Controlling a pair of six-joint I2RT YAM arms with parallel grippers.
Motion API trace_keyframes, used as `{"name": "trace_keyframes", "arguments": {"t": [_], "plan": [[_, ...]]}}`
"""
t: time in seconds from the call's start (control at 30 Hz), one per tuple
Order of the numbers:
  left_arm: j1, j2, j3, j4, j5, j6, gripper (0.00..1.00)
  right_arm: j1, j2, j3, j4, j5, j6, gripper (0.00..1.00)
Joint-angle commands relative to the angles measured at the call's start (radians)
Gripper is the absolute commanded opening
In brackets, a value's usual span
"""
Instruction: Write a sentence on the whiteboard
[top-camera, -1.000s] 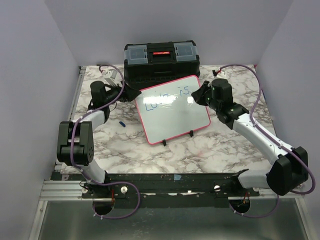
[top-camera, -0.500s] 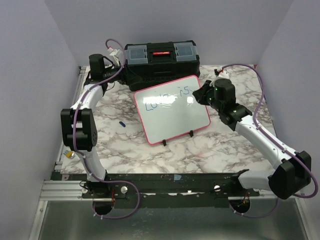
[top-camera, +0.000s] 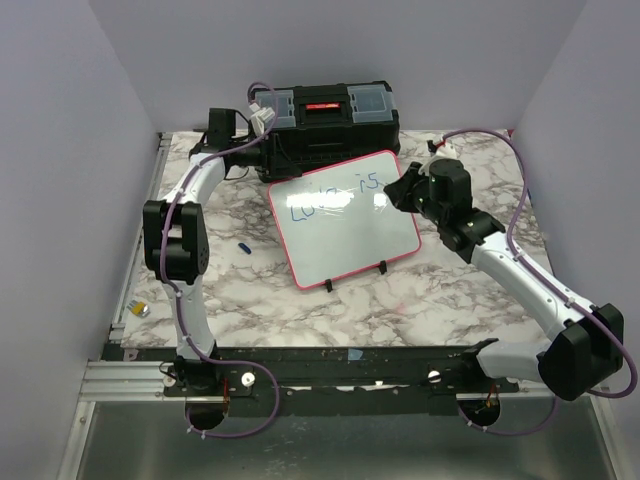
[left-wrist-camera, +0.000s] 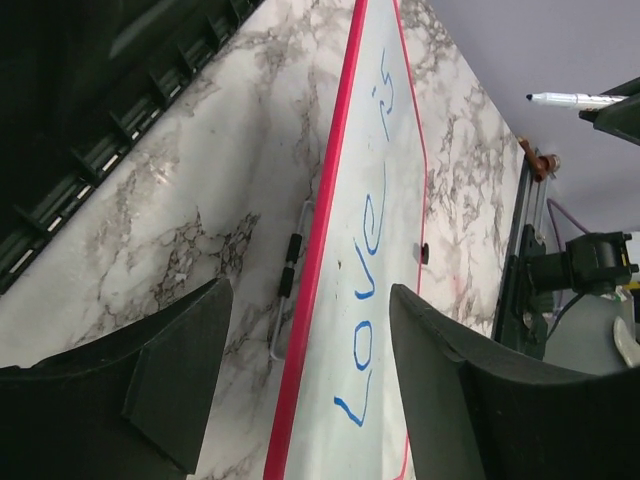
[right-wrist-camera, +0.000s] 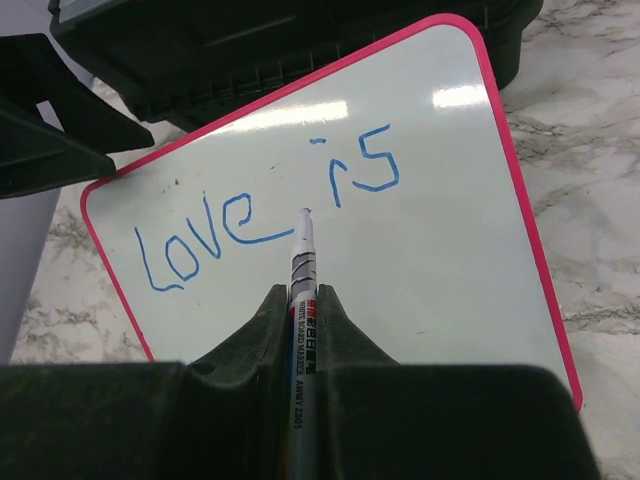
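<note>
Seen from above, a marble-patterned tabletop (top-camera: 400, 300) carries the whiteboard (top-camera: 350, 238), which stands tilted near the far middle. Its pink-red frame sits just in front of a black toolbox (top-camera: 322, 120).

The sentence (right-wrist-camera: 232, 218) is only begun: "Love is" runs in loose blue letters along the upper part of the board. The white space below it is bare.

My right end effector (right-wrist-camera: 300, 300) is clamped tight on a whiteboard marker (right-wrist-camera: 301, 262). Its tip points at the gap between the two words, a little below them. From my right wrist I cannot tell whether the tip touches the board. The left wrist view suggests it is held off the surface.

My left end effector (left-wrist-camera: 310, 390) holds nothing. Its fingers (left-wrist-camera: 175, 385) stand well apart, near the board's framed edge beside the toolbox.

The step in hand, as I judge it, is adding a stroke in the gap between the two words. To do it well, I would:
- carry the tip to the gap between "Love" and "is";
- meet the surface gently, since a tilted board will likely slide or rock under a hard push;
- keep the marker steep and the strokes slow;
- close the empty left end effector on the frame first to brace the board, well away from the wet ink.
</note>
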Motion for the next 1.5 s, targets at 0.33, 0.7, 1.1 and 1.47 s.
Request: {"name": "trace_keyframes", "arguments": {"t": [0.33, 0.7, 1.1, 1.47], "plan": [[-0.062, 0.099, 0.099, -0.216, 0.013, 0.177, 0.53, 0.0, 0.011, -0.018, -0.003, -0.036, -0.016, 0.01], [-0.072, 0.145, 0.161, -0.306, 0.076, 0.228, 0.4, -0.001, 0.02, -0.004, -0.016, -0.055, 0.0, 0.01], [-0.072, 0.125, 0.157, -0.33, 0.089, 0.27, 0.09, -0.001, 0.02, 0.019, -0.039, -0.078, 0.026, 0.01], [-0.072, 0.061, 0.112, -0.287, 0.087, 0.27, 0.0, 0.0, 0.016, 0.029, -0.065, -0.121, 0.017, 0.01]]}}
